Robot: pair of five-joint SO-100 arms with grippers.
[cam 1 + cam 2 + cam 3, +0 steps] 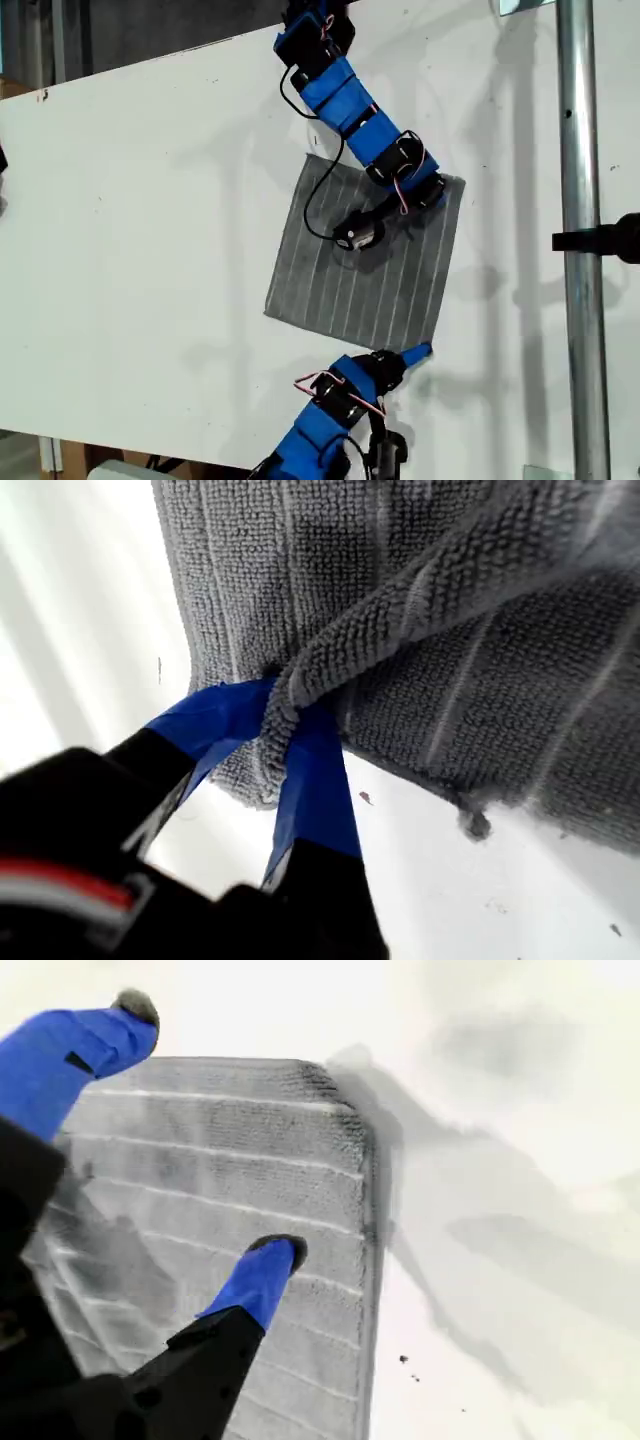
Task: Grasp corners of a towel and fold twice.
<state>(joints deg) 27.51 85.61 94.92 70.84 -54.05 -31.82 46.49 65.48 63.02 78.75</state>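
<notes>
White worktop (150,250) across most of the exterior view, with an upright metal pole (580,250) down that view's right side.

On the worktop, right of centre in the exterior view: the towel (370,270), grey with thin pale stripes, spread mostly flat and turned at a slight angle.

Reaching in from the far edge, over the towel's far right part: the arm carrying my second gripper (432,190) (207,1130). Jaws wide apart, clamped on nothing. One blue fingertip low over the striped cloth, possibly touching it, the other raised clear. Just beyond the jaws in the second wrist view, a squared corner (325,1075) lying flat on the worktop.

Coming in from the near edge, at the towel's near right corner: my first gripper (410,355) (285,715). Jaws pinched together on a bunched ridge of towel edge, with cloth squeezed between the two blue fingers (315,780) and lifted a little off the worktop.

Small grey lint specks on the white surface beside that edge.
</notes>
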